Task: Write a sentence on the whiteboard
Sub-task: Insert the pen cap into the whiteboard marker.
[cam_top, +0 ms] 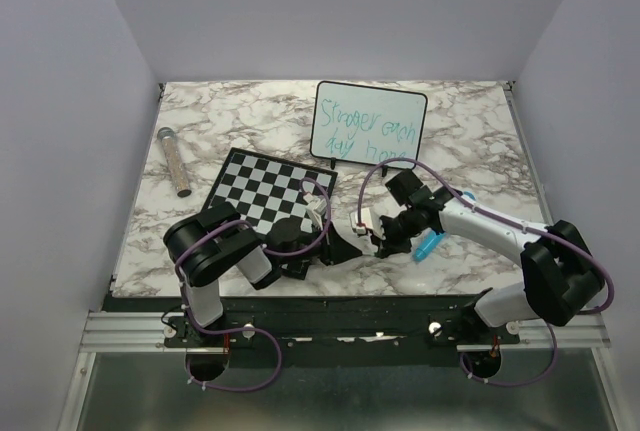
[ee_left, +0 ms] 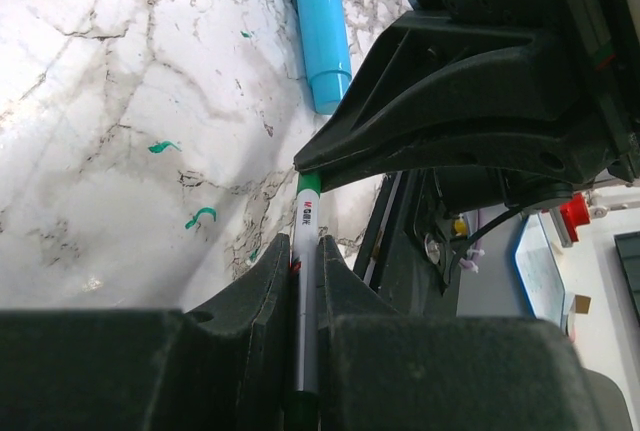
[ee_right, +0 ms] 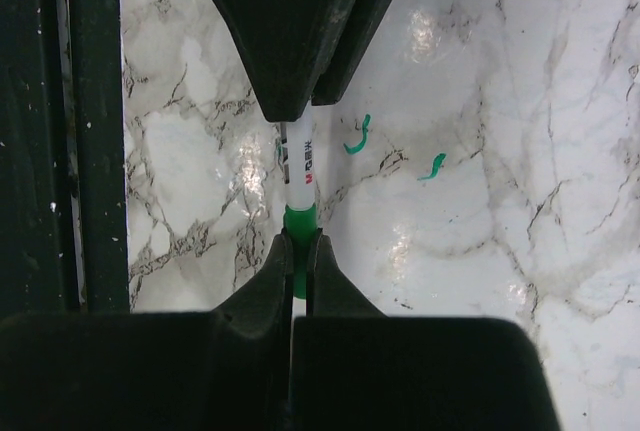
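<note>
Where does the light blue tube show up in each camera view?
Top external: light blue tube, lower right of centre, just below the right arm.
Left wrist: the tube, top centre.
Right wrist: not in it.
Shared landmark: green-banded marker, central in both wrist views.

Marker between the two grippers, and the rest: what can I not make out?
Tip of the marker: both wrist views, buried inside the right gripper; capped or bare, unclear.
Rear end of the marker: left wrist view, cut by the bottom edge.
The sentence on the whiteboard: top view, letters too small to read surely.
The blue cylinder: left wrist view, cut by the top edge.
</note>
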`<action>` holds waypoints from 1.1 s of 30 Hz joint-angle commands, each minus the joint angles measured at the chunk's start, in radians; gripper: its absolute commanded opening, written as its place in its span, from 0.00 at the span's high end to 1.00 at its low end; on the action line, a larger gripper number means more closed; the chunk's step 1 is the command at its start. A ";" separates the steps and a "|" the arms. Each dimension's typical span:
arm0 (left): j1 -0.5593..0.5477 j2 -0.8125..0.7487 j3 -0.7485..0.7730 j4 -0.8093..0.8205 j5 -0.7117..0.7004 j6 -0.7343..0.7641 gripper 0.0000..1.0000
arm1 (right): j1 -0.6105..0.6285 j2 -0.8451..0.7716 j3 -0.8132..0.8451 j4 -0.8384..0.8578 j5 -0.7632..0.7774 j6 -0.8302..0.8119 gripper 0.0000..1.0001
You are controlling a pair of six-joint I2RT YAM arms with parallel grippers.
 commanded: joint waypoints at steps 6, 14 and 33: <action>-0.009 -0.007 -0.003 0.274 0.009 0.070 1.00 | 0.012 0.026 0.056 0.073 -0.072 0.053 0.72; 0.006 0.011 -0.043 0.301 0.024 0.108 1.00 | -0.002 0.053 0.075 0.022 -0.081 0.042 0.66; 0.009 -0.049 -0.075 0.354 0.044 0.167 1.00 | -0.028 0.230 0.141 -0.154 -0.141 -0.053 0.45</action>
